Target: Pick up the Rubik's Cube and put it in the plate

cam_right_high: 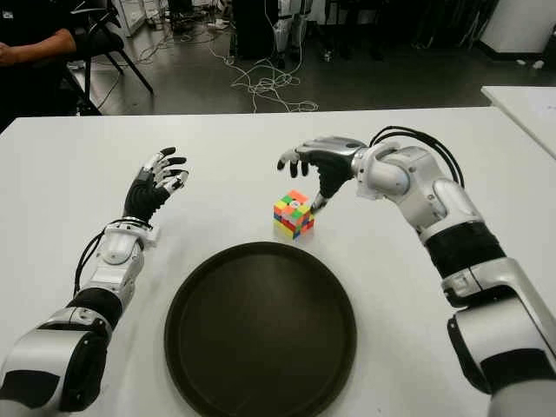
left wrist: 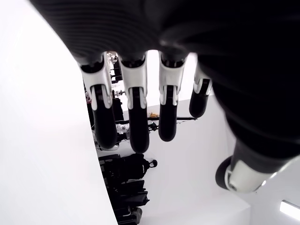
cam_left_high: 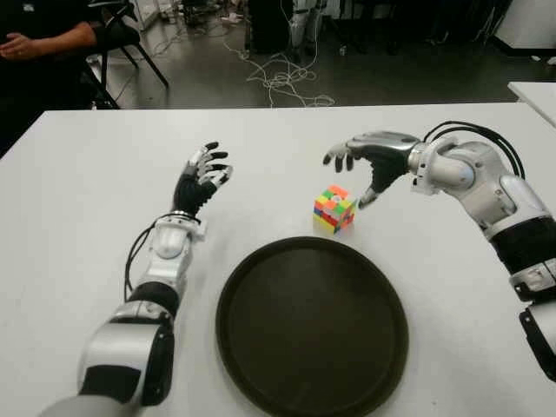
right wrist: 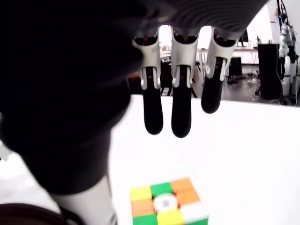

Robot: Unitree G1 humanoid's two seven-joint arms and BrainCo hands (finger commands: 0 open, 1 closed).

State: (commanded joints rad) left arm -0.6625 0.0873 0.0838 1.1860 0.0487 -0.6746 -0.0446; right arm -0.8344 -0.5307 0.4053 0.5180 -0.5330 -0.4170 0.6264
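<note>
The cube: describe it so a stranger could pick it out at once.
On the white table, find the big dark round plate near the front edge. Just beyond its far rim sits the cube, under the open right hand. It is the only small, many-coloured thing there.

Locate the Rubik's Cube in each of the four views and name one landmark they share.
Left eye view: Rubik's Cube just beyond the plate, under the open right hand.
Right eye view: same spot.
Left wrist view: not in it.
Right wrist view: near the bottom edge.
Shared landmark: the white table.
</note>
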